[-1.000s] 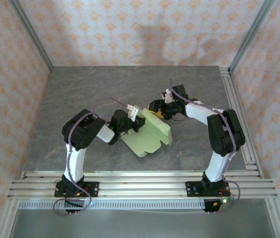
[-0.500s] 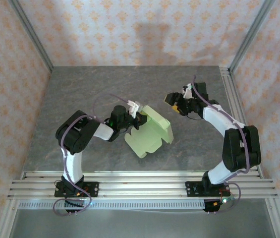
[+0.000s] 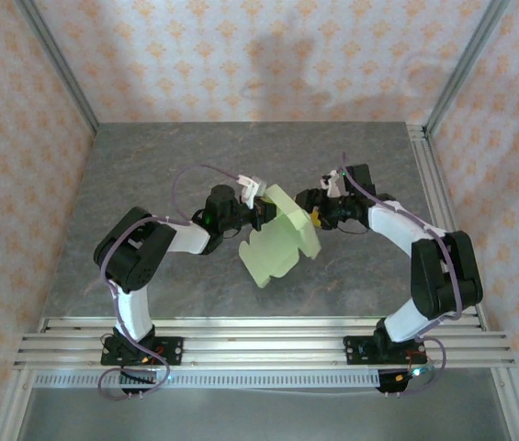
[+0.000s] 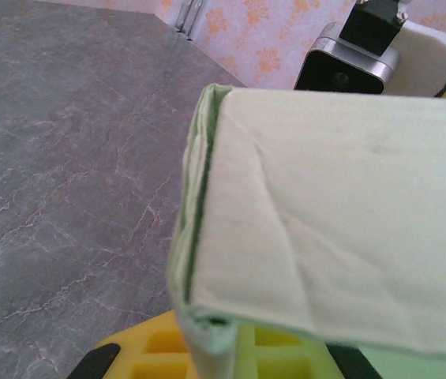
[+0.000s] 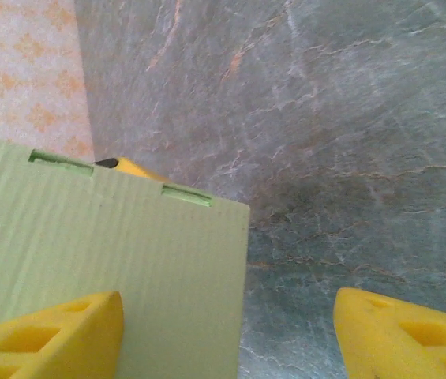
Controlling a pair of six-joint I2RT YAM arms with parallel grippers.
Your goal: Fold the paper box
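Jaws of the left gripper (image 3: pixel 260 213) look closed on the upper edge of the box (image 3: pixel 280 248), holding it tilted over the tabletop (image 3: pixel 149 165). Those of the right gripper (image 5: pixel 230 316) gape wide beside it. Thin, light card probably creases easily, so a grip near the folds seems best.

The box (image 3: pixel 280 243) has been tipped up more steeply from the tabletop (image 3: pixel 149 175) by the left tool (image 3: pixel 261 213), which has been raised higher. The right tool (image 3: pixel 312 213), drawn away half a second ago, has been brought back to the box's far edge.
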